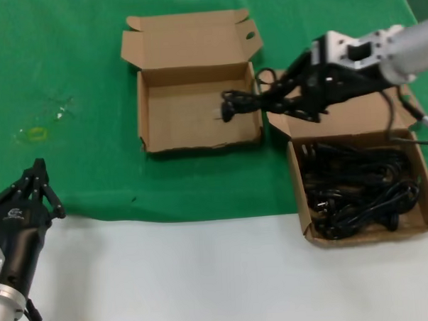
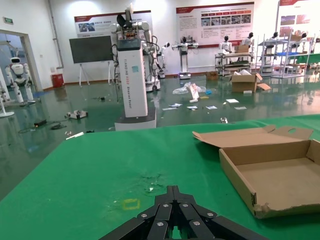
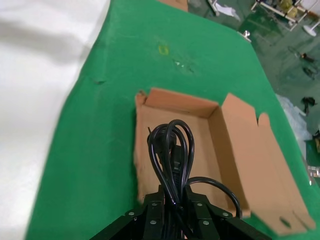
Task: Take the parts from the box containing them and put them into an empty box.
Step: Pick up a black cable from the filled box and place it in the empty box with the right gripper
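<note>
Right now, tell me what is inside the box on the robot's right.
The box on the right holds a tangled heap of black power cords covering its floor, which stays hidden. The right gripper hangs beyond it, shut on one cord over the other box.

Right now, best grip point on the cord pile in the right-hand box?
Take a raised loop bundle near the middle of the cord pile, coming straight down from above: the full box walls it in on all sides, and the tangled coils lie flat, leaving only the top exposed.

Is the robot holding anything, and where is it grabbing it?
The right gripper holds a coiled black power cord by its loops, plug end dangling over the empty box. The left gripper holds nothing.
</note>
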Robot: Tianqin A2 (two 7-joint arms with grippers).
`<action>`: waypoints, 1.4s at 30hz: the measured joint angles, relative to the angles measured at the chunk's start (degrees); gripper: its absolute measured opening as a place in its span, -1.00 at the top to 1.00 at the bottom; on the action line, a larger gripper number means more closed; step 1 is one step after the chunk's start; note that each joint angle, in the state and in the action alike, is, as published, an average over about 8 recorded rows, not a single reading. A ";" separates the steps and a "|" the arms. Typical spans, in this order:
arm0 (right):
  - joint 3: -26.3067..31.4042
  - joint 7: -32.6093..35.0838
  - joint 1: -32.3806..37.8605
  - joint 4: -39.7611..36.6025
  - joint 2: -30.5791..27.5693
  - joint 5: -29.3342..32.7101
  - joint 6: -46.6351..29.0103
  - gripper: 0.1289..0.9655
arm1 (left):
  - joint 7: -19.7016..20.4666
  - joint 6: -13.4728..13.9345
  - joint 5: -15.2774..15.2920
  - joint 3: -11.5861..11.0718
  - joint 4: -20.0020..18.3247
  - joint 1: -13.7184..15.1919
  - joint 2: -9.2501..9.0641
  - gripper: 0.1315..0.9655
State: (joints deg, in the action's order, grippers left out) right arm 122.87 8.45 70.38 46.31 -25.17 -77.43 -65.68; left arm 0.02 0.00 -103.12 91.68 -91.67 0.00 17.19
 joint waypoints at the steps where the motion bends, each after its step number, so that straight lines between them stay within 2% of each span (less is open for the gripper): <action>1: 0.16 0.65 0.35 -1.30 1.10 0.16 0.86 0.80 | 0.00 0.00 0.00 0.00 0.00 0.00 0.00 0.97; 10: -0.05 9.60 4.01 -15.99 10.96 -0.51 7.70 0.80 | 0.00 0.00 0.00 0.00 0.00 0.00 0.00 0.97; 20: -3.30 22.09 9.08 -34.84 20.29 -3.56 14.54 0.80 | 0.00 0.00 0.00 0.00 0.00 0.00 0.00 0.97; 26: -3.85 26.76 10.03 -40.66 23.56 -5.95 18.91 0.80 | 0.00 0.00 0.00 0.00 0.00 0.00 0.00 0.97; 30: -0.77 27.95 9.38 -41.11 24.54 -9.58 21.65 0.80 | 0.00 0.00 0.00 0.00 0.00 0.00 0.00 0.97; 42: 16.10 29.64 7.01 -39.41 25.14 -26.32 29.03 0.79 | 0.00 0.00 0.00 0.00 0.00 0.00 0.00 0.97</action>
State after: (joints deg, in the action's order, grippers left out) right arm 138.97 38.09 77.39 6.90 -0.03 -103.75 -36.65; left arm 0.02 0.00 -103.12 91.68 -91.67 0.00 17.19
